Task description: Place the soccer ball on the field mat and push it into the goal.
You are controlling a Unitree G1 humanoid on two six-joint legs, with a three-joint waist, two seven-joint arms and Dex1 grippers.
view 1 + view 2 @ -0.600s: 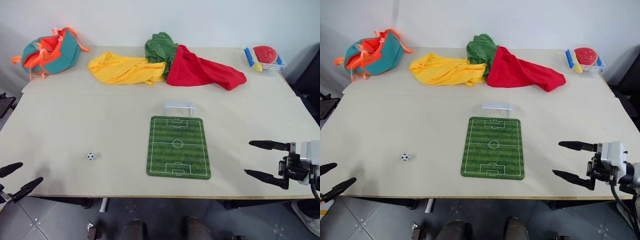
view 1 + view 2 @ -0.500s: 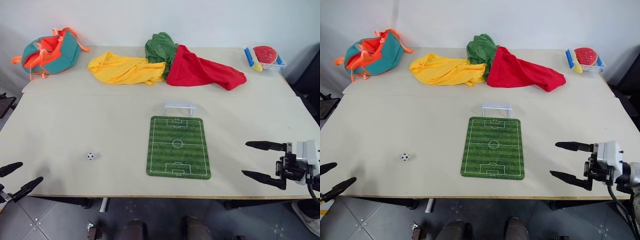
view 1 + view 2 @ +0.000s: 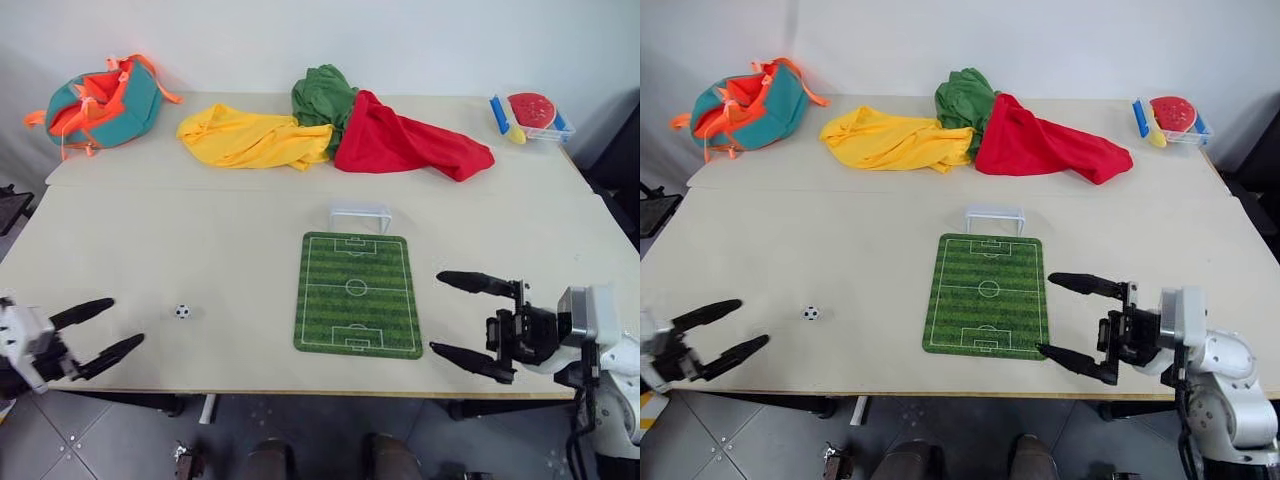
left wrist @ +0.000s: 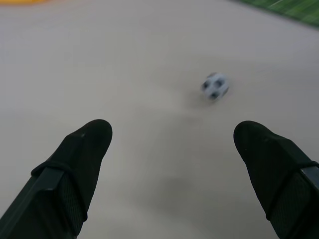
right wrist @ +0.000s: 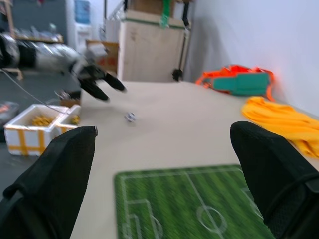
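Left gripper (image 3: 112, 326): jaws wide, empty, near table edge.
Right gripper (image 3: 456, 315): jaws wide, empty, beside mat.
Tiny white black-patched soccer ball (image 3: 181, 311): on beige table (image 3: 200, 250), left of green striped field mat (image 3: 357, 293).
White plastic goal (image 3: 359, 214): just beyond mat.
Right wrist view: cabinet (image 5: 149, 50), foam boxes (image 5: 37, 124) on floor.

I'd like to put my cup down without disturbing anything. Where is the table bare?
Bare: the stretch between the soccer ball and the field mat, and the right side between the mat and the table's edge. Crowded: the far edge, with a backpack, heaped cloths and a small tray.
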